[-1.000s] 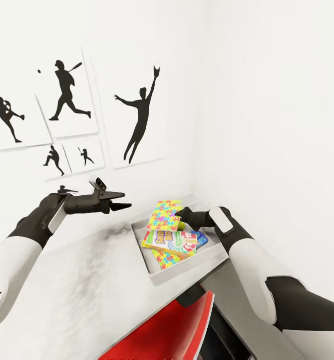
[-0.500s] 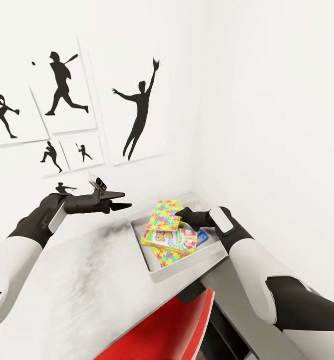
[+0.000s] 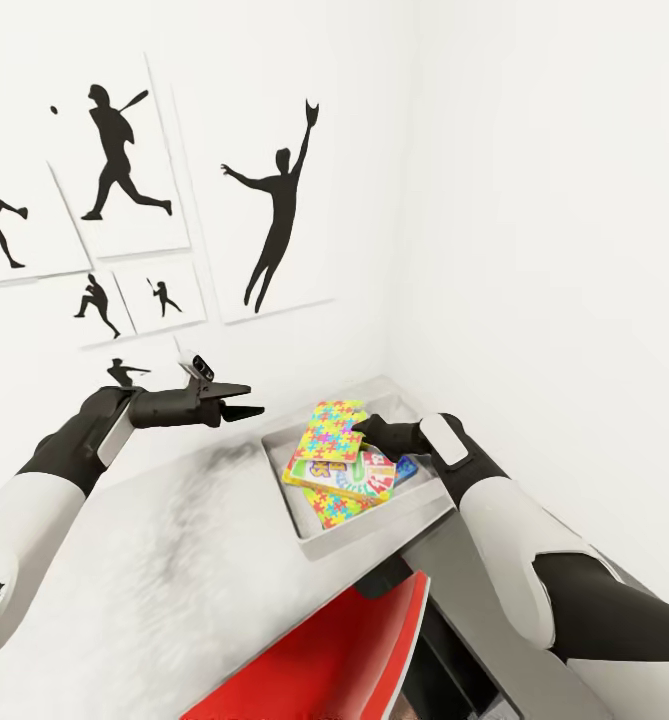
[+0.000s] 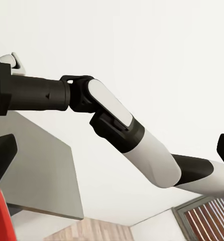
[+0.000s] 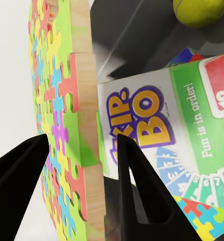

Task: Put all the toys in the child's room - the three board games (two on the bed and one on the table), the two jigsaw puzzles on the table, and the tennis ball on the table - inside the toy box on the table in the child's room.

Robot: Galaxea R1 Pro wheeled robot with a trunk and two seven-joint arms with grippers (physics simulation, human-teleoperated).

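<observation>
Still being lowered, jigsaw puzzle (image 3: 325, 441) hangs over toy box (image 3: 304, 520).

- The left arm (image 3: 34, 500) reaches forward above the table's (image 3: 174, 560) middle, black forearm level, white upper arm toward the near edge.
- The left gripper (image 3: 249, 400) hangs in the air with its 2 fingers apart, nothing between them.
- The right arm (image 3: 504, 520) bends at the table's right edge, black wrist pointing left.
- The right gripper (image 5: 82, 150) has its 2 fingers on either face of an upright jigsaw puzzle (image 5: 67, 115).
</observation>
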